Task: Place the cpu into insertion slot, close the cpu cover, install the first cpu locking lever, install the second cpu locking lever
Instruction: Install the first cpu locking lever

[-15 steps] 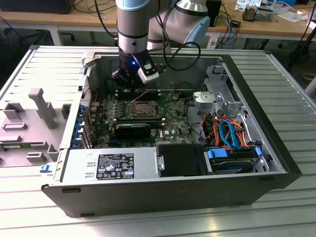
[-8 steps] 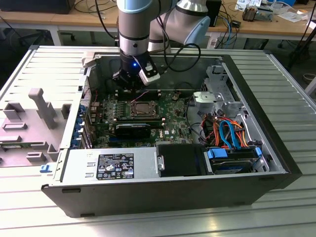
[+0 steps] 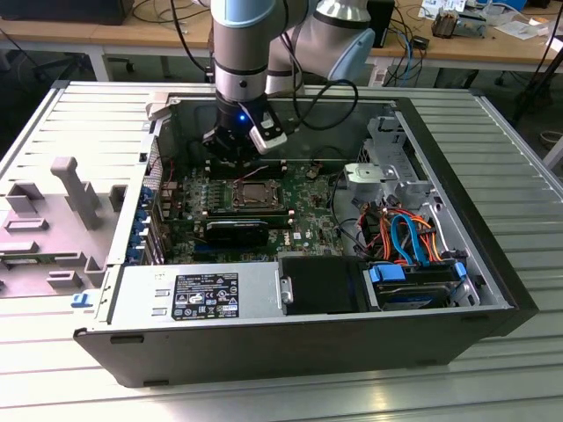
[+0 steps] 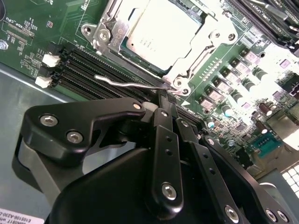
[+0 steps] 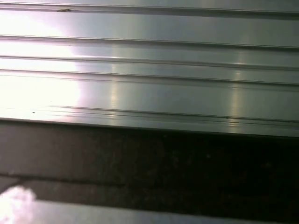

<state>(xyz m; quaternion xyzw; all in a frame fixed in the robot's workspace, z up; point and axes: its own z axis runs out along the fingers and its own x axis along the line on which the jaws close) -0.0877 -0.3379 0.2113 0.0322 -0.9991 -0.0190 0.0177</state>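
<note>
1. Your end effector has its fingers drawn together with the tips right at the thin wire lever that runs along one side of the socket; in the second wrist view I cannot tell whether the tips pinch the wire or only press against it, so check that before you push.
2. The chip already lies flat in the socket, and the silvery cover frame sits down around it with the chip showing through its cut-out; judge the placing and the closing as done, and the lever work as the step in hand.
3. Push along the lever's own swing, down and then sideways under its hook, rather than straight into the green board; a slip here would likely land on the black memory slots just beside the wire.
4. Move the tips to the free bent end of the wire, where it gives most easily; pressing close to the hinge would probably take far more force.
5. In the exterior view the arm reaches down into the open computer case on the ribbed tabletop; mind the case wall near the wrist.
</note>
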